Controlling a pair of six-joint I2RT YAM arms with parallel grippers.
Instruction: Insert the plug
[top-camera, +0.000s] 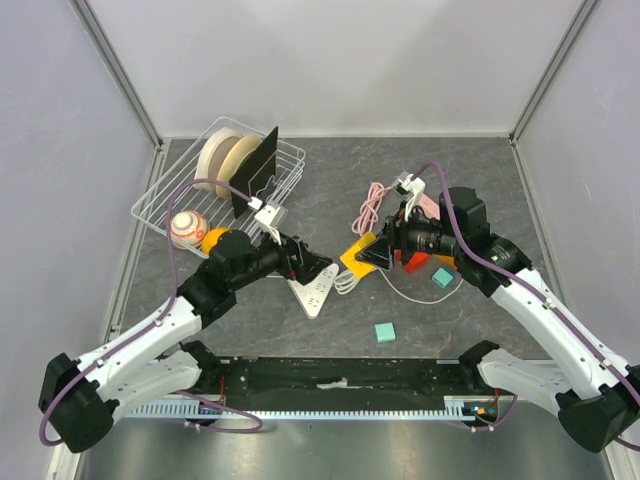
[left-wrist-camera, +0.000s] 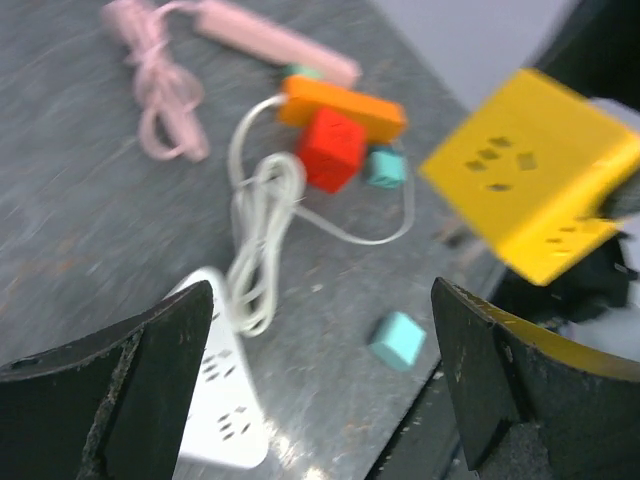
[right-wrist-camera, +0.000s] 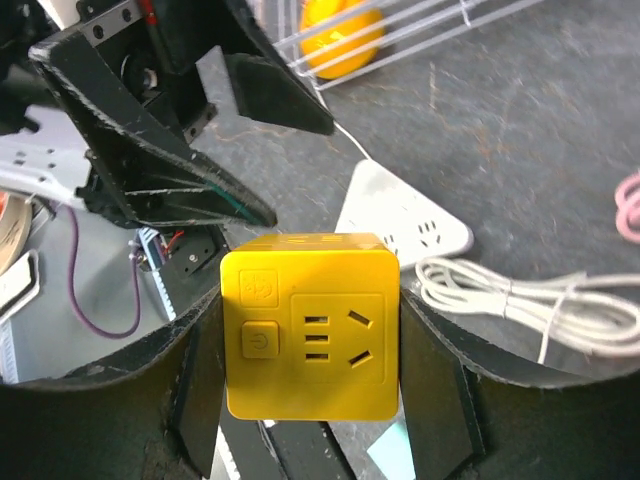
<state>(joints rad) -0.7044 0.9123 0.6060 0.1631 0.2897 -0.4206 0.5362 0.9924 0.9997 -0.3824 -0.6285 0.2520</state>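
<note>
Yellow plug cube (right-wrist-camera: 310, 325) sits squarely between the jaws of the right gripper (right-wrist-camera: 318, 360). They are clamped on its two side faces, and the face toward the wrist shows a button and socket holes. Its prongs are hidden in every view. Just beyond those jaws the white power strip (right-wrist-camera: 400, 215) lies flat on the table (right-wrist-camera: 520, 130), with a coiled white cord (right-wrist-camera: 520, 295) off to one side.

The left gripper (left-wrist-camera: 320, 300) hangs over the strip with its jaws spread wide and nothing between them. The strip's end shows beside one of its fingers (left-wrist-camera: 150, 390), and the cube hovers past the other, apart from it.

By my reading the step in hand is the carry and line-up — cube lifted, not yet seated. The next move likely calls for turning the cube so its prong side faces the strip's holes, then lowering it straight. The free left jaws could close on the strip to steady it against the push.

Farther beyond the left jaws lie a red block (left-wrist-camera: 330, 148), an orange block (left-wrist-camera: 345, 105) and a pink cord (left-wrist-camera: 165, 95) — none of them in the way.
</note>
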